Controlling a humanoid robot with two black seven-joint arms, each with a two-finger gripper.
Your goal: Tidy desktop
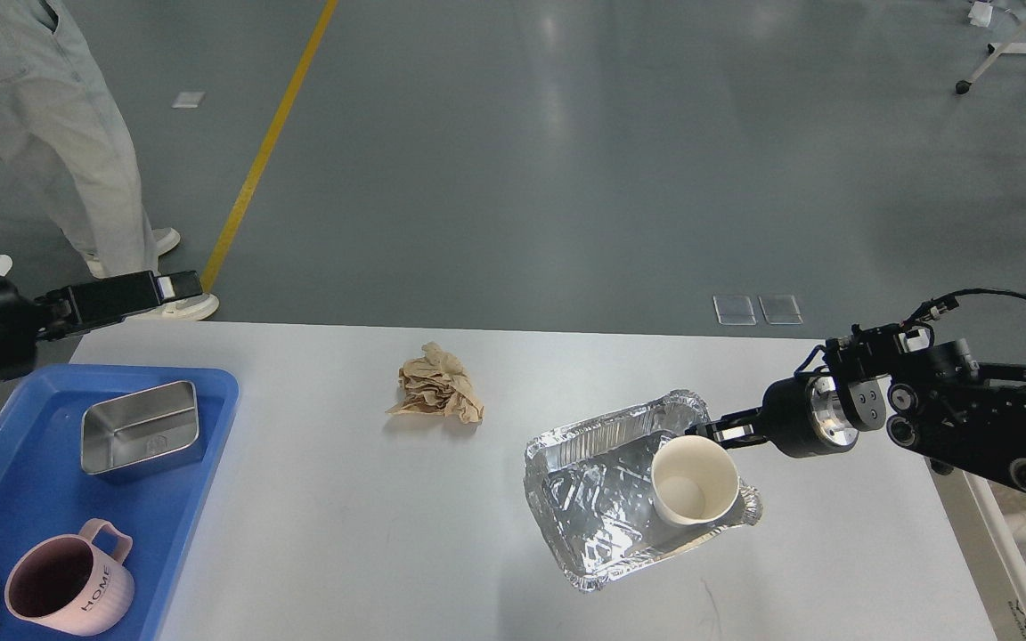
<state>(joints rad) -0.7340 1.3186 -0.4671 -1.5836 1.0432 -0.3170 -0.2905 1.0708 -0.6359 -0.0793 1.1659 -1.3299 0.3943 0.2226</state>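
The desktop [370, 534] is a wide white-grey tabletop. A crumpled brown paper [437, 389] lies on it near the far edge. A foil tray [593, 507] is held up off the table at the right with a white paper cup [694, 479] standing inside it. My right gripper [725, 431] comes in from the right and is closed on the tray's right rim, just beside the cup. My left gripper [134, 294] hovers at the far left, above the table's back corner, holding nothing. Its fingers look like one dark bar.
A blue plastic tray [210, 392] at the left holds a steel box [141, 429] and a pink mug [68, 589]. A person [50, 133] stands beyond the left corner. A white bin [1025, 552] stands off the table's right edge.
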